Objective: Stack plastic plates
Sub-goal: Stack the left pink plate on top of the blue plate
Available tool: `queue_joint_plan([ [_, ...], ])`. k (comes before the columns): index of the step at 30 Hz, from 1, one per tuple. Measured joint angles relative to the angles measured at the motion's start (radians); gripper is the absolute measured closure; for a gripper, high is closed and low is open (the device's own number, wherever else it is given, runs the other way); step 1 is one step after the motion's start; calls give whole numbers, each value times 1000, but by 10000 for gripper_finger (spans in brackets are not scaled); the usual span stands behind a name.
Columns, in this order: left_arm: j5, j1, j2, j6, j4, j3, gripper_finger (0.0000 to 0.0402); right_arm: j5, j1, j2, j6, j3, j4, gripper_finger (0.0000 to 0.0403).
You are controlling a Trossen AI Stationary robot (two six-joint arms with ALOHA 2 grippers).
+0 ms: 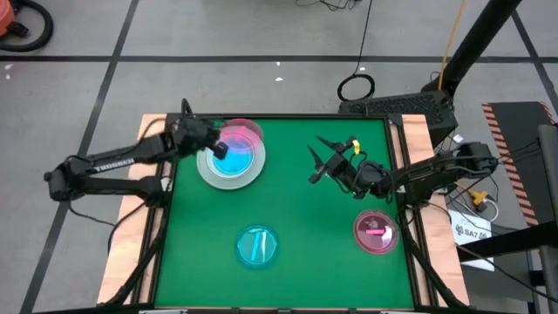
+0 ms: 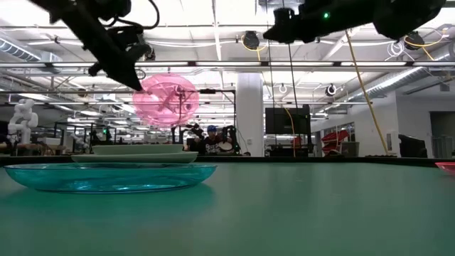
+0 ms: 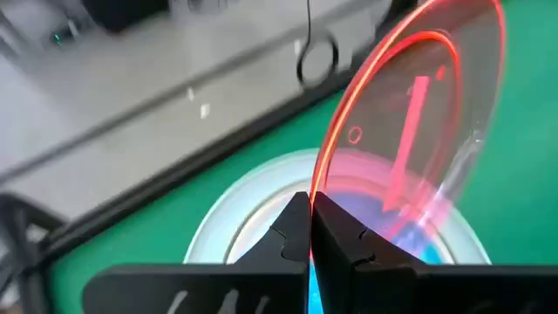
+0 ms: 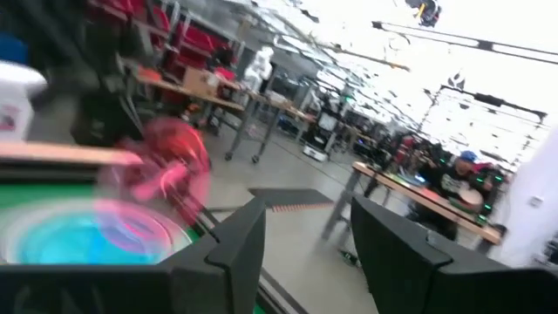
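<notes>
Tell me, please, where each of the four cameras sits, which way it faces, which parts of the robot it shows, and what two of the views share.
High view: above the table, looking straight down; shows both arms, the left gripper over the plate stack, and the right gripper open.
Low view: at table height, looking level into the room; arms enter from above.
Left wrist view: on the left wrist; its shut fingers pinch the pink plate.
Right wrist view: on the right wrist; looks past its own open fingers toward the room.
Shared: every view shows the held pink plate.

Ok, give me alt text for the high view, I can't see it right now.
The left gripper, shut on a pink plate, holds it tilted above a stack topped by cyan. The right gripper hangs open mid-table; another cyan plate and pink plate lie apart.
</notes>
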Motion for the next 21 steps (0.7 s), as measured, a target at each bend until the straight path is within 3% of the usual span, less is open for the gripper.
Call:
queue_joint_plan([
  [5,153,135,93,126,-377,251,399,0,-40,-5,28,0,-64,238],
  [10,225,253,237,212,-648,449,399,-3,-65,-9,59,0,-119,238],
  [15,367,328,374,276,-743,532,399,-3,-74,-8,75,0,-146,238],
  [21,440,389,508,305,-819,533,399,-1,-74,-8,75,0,-181,238],
])
